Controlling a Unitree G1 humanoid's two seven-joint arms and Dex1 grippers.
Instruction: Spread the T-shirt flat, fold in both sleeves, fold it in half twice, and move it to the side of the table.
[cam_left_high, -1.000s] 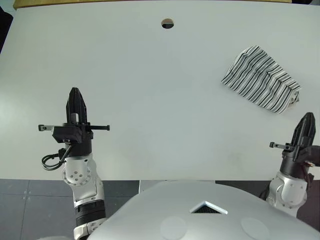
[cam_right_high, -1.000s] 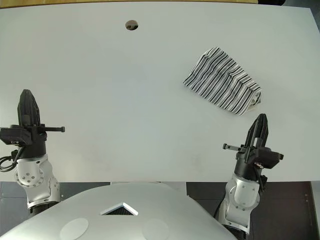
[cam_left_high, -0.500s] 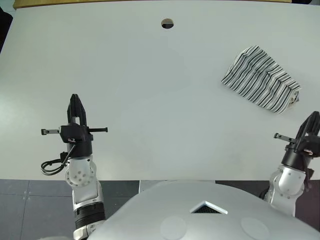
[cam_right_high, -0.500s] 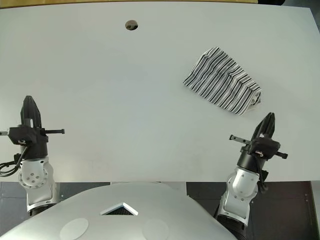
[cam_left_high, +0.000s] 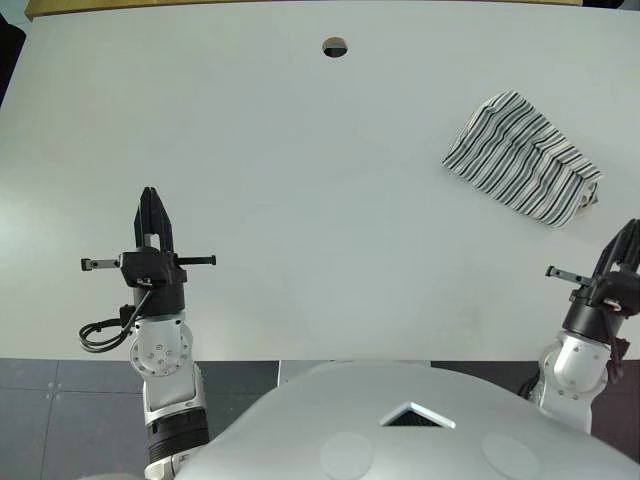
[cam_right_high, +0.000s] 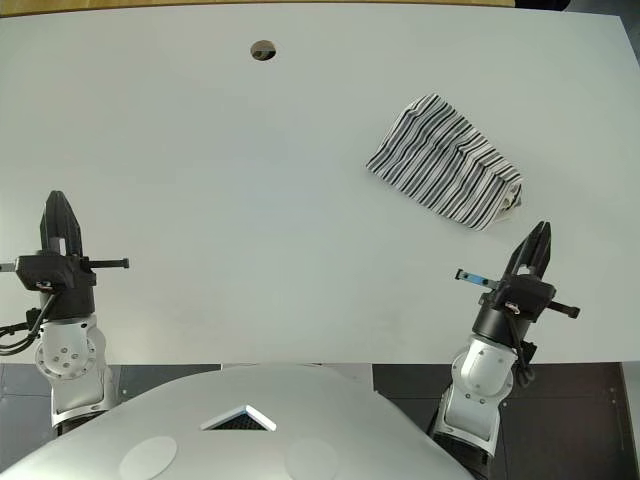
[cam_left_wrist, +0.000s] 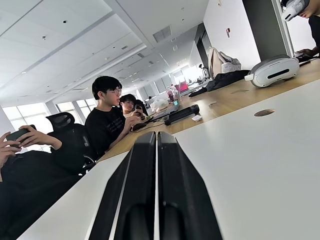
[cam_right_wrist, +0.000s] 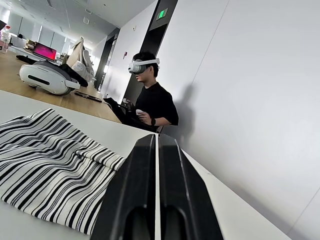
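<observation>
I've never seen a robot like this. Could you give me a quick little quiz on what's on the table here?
1. True or false: a gripper is holding the striped T-shirt.
2. The T-shirt lies on the table toward the robot's: A) left, B) right, C) middle.
3. Fill in: the left gripper and right gripper are both ___ (open or shut).
Key: 1 false; 2 B; 3 shut.

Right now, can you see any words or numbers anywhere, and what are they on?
On the striped shirt: only stripes, no words.
On the white table: no writing.
On the green sign high on the far wall: too small to read.
</observation>
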